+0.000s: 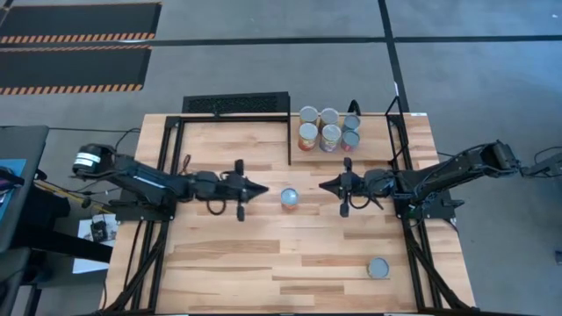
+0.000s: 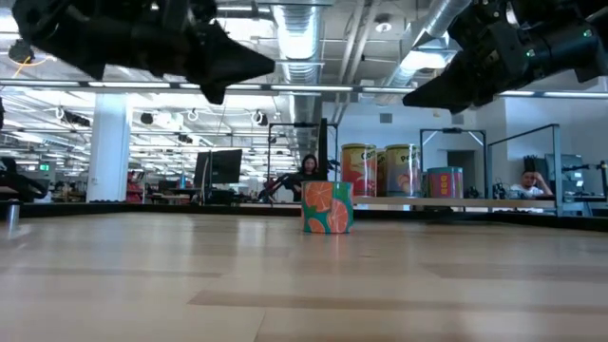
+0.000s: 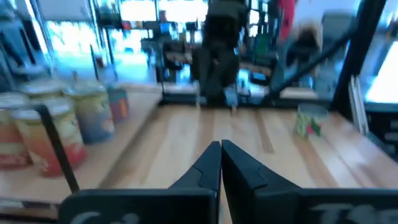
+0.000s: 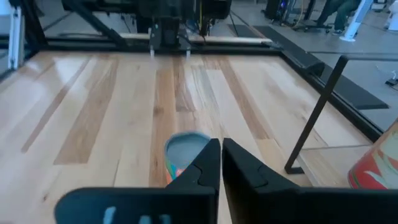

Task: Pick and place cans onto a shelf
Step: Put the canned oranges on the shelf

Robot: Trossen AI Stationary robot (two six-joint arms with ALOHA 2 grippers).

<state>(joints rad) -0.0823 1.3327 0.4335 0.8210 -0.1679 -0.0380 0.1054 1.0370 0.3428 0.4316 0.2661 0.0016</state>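
Observation:
One can (image 1: 290, 197) with a silver lid and an orange-and-green label stands upright on the table's middle; it also shows in the low view (image 2: 328, 207) and the right wrist view (image 4: 183, 152). Several cans (image 1: 328, 129) stand on the low shelf (image 1: 303, 154) at the far middle. Another can (image 1: 378, 268) stands near the front right. My left gripper (image 1: 263, 187) is shut and empty, left of the middle can and well above the table (image 2: 269, 65). My right gripper (image 1: 322, 185) is shut and empty, right of that can and also raised (image 2: 408, 99).
Black frame posts (image 1: 290, 140) and rails (image 1: 399, 140) border the shelf and the table's sides. A black grid panel (image 1: 235, 104) lies beyond the far edge. Bare wood (image 1: 219, 263) stretches across the near half. People sit in the room beyond (image 2: 532, 185).

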